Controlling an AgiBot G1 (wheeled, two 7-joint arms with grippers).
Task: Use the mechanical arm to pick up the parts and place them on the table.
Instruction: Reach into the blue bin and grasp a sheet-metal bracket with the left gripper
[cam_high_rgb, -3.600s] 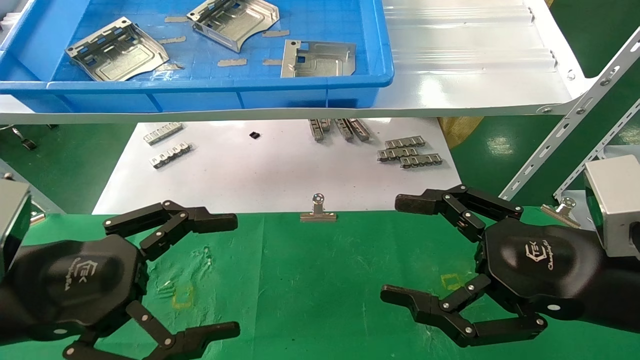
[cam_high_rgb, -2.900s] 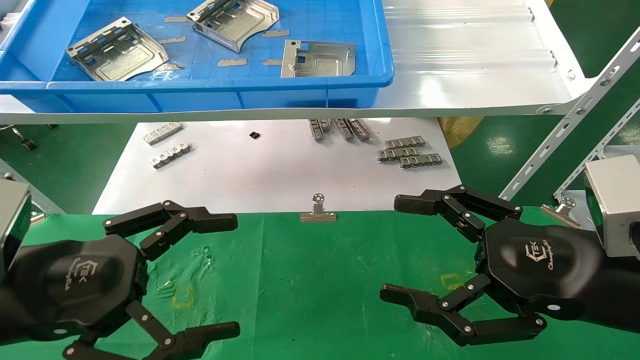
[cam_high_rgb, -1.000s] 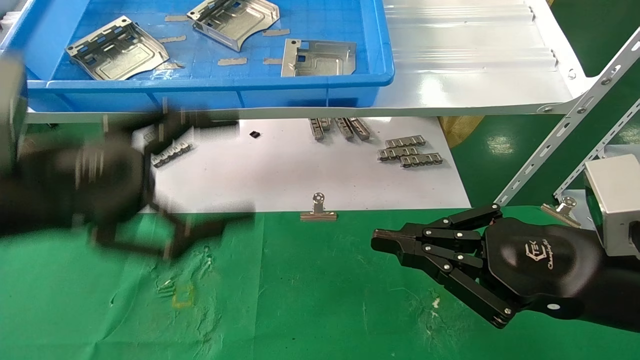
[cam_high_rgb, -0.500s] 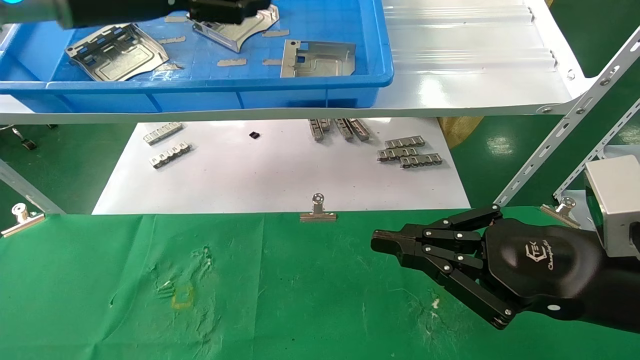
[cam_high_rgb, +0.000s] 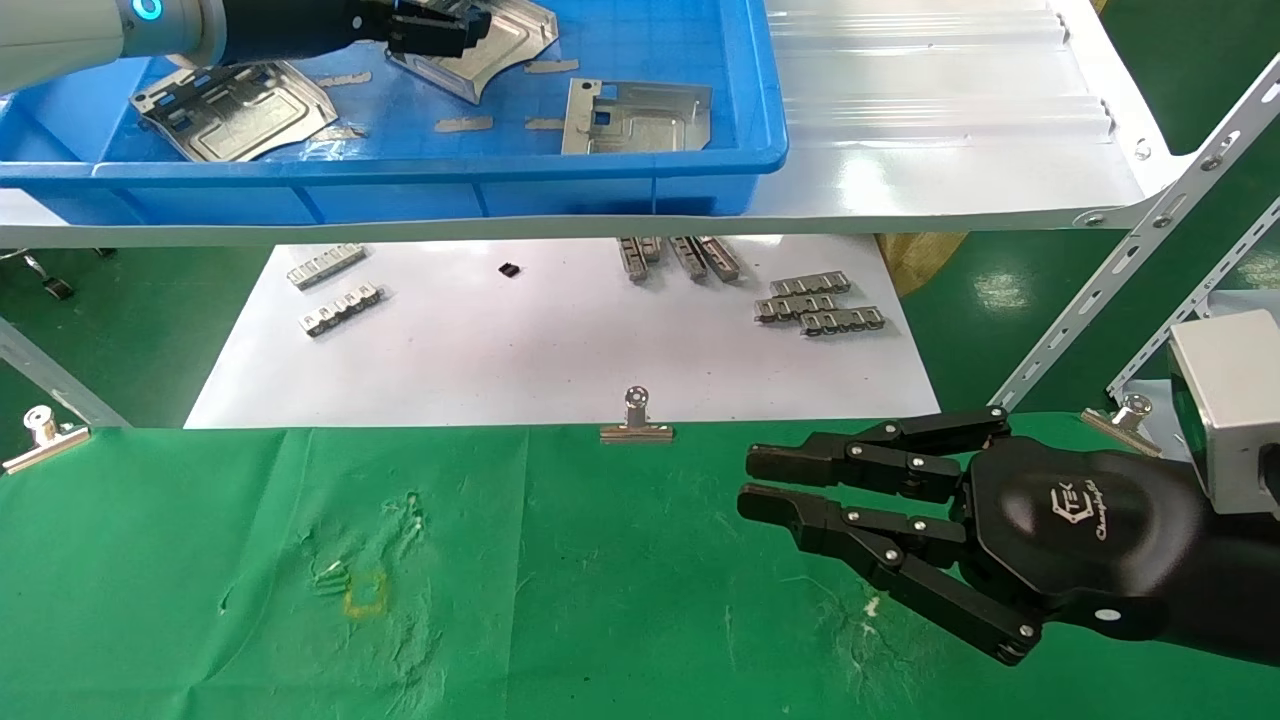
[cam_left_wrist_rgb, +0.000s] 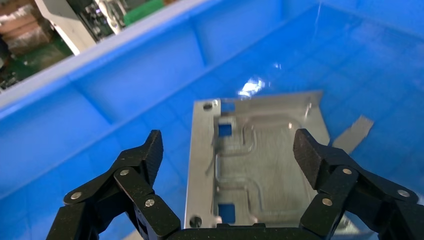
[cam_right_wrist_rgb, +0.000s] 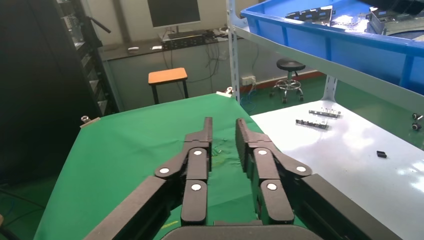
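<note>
Left gripper (cam_left_wrist_rgb: 227, 160) now spread above part (cam_left_wrist_rgb: 255, 165)

I'm looking at a factory workshop or assembly lab. A blue plastic bin (cam_high_rgb: 640, 170) of stamped metal parts (cam_high_rgb: 636, 118) sits on a white steel rack shelf (cam_high_rgb: 950, 150) with slotted angle-iron uprights (cam_high_rgb: 1130, 270). The floor (cam_high_rgb: 130, 320) is glossy green. At the far side I see a monitor (cam_right_wrist_rgb: 173, 11) on a bench, an orange stool (cam_right_wrist_rgb: 167, 76) and dark equipment racks (cam_right_wrist_rgb: 45, 85).

Shiny stamped-metal parts (cam_high_rgb: 636, 116) in a glossy plastic bin (cam_high_rgb: 400, 190); wrinkled green cloth table (cam_high_rgb: 600, 620).
</note>
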